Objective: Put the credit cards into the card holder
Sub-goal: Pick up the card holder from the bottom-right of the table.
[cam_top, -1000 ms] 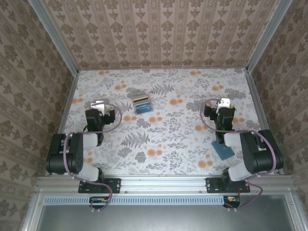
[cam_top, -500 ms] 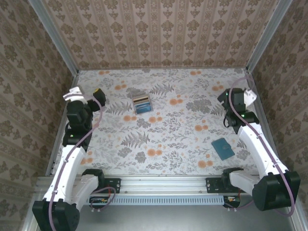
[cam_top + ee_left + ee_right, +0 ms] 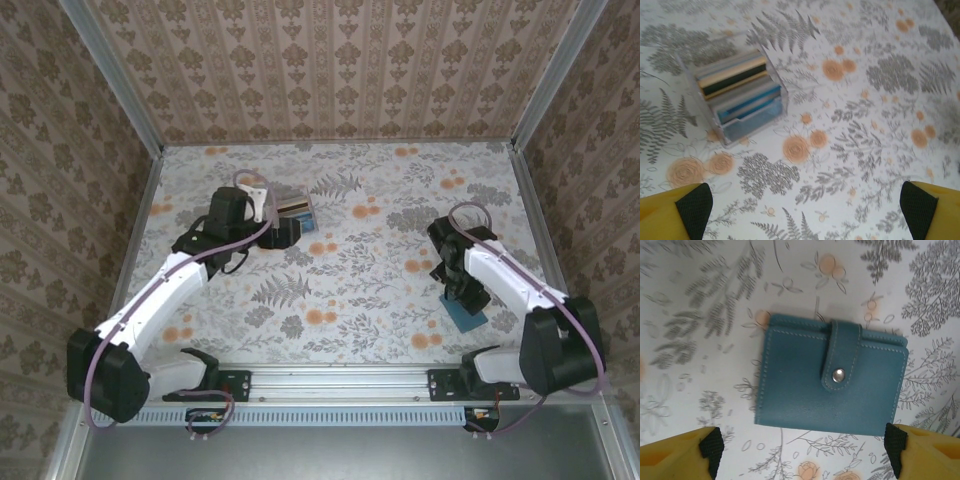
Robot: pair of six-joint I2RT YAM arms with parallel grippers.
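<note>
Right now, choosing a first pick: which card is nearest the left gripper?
The light blue card, at the stand's end facing the left gripper; the tan card and dark card sit behind it.

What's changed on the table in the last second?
The left gripper swung in from the left side, up to the card stand. The right gripper came in from the far side, over the wallet. Both are open, holding nothing. Stand and wallet haven't moved.

Card holder [image 3: 830, 395]: matt teal leather, stitched, metal snap; stand [image 3: 742, 97]: clear plastic.
</note>
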